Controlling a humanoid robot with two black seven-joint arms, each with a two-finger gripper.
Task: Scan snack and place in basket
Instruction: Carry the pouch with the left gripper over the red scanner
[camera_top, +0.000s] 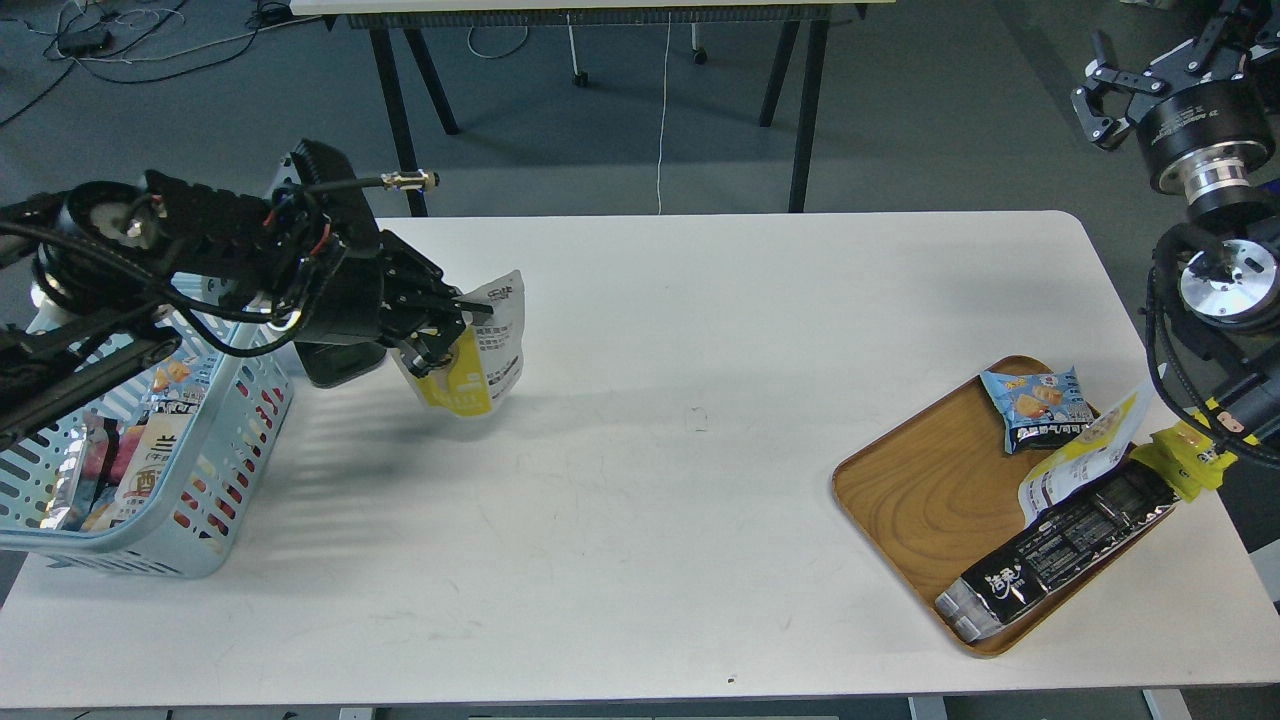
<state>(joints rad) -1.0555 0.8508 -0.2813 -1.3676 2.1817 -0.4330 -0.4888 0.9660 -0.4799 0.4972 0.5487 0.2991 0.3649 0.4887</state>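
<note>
Across the white worktop (640, 480), the left arm reaches in from the frame's left over the basket (215, 480). Its left hand (445, 325) grips the snack (485, 355), a yellow-and-white pouch hanging tilted left of centre. The right hand (1135, 85), upper right, is spread open.

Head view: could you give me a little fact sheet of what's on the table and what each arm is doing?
Left gripper: shut on small yellow-and-white stand-up snack pouch, held above the white table
Right gripper: open, raised off the table's right side, holding nothing
Light blue slotted plastic basket: far left, packets inside
Brown wooden tray: right, holding a small blue packet and other packets
</note>
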